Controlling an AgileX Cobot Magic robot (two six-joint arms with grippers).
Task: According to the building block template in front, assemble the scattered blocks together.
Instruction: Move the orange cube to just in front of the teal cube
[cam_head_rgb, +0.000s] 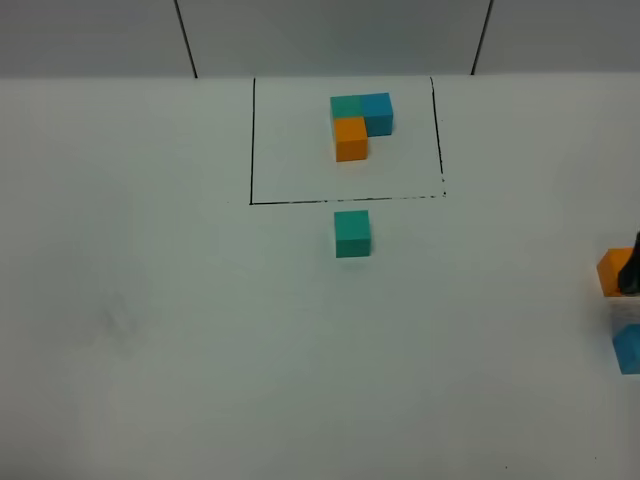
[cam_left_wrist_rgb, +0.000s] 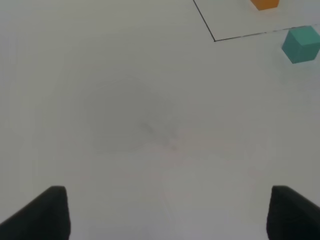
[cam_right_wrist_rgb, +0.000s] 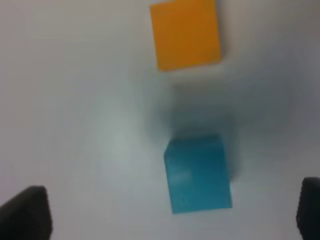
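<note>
The building block template is an L of teal, blue and orange cubes inside a black drawn outline at the far middle. The loose teal cube sits just in front of the outline; it also shows in the left wrist view. The loose orange cube and the loose light blue cube lie at the right edge. My right gripper is open above them, with the blue cube closest between its fingertips and the orange cube beyond. My left gripper is open and empty over bare table.
The white table runs to a grey back wall. A dark part of the right arm covers part of the orange cube at the right edge. The outline's corner and the template's orange cube show in the left wrist view.
</note>
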